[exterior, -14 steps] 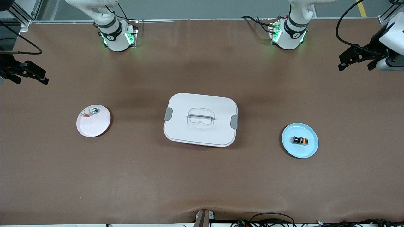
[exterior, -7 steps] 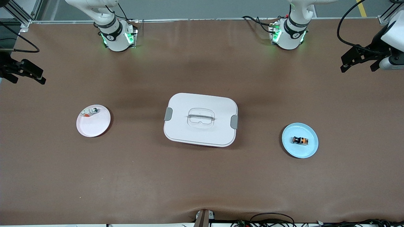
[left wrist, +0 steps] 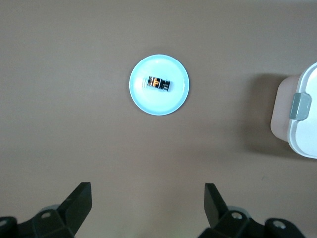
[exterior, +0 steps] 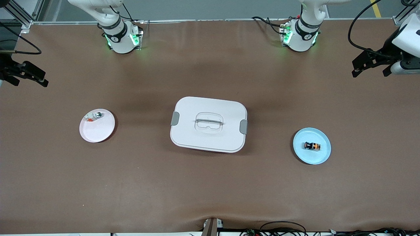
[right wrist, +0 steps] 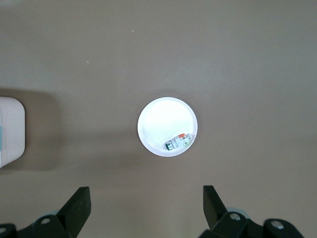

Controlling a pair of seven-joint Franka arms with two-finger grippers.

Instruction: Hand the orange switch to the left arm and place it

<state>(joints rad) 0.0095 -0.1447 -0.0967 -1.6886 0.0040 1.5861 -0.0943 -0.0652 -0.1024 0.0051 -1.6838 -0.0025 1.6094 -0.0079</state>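
A black-and-orange battery (exterior: 311,146) lies on its side on a small blue plate (exterior: 323,154) toward the left arm's end of the table. The white box (exterior: 208,131) with grey latches stands in the middle of the table. My left gripper (exterior: 370,71) hangs open and empty, high over the table's edge at its own end. In the left wrist view, the battery (left wrist: 158,83), its plate (left wrist: 158,105) and a corner of the box (left wrist: 303,129) lie well below the left gripper (left wrist: 147,198). My right gripper (exterior: 29,82) hangs open and empty over the table's edge at the right arm's end.
A pink plate (exterior: 98,132) toward the right arm's end holds the orange switch, a small silver-and-clear part with a red bit (exterior: 95,115). The right wrist view shows this plate (right wrist: 158,119), the part (right wrist: 179,142) and an edge of the box (right wrist: 10,131). Brown table surrounds everything.
Both grippers have shifted slightly at the table's ends, still open. The switch, plates and box have not moved.
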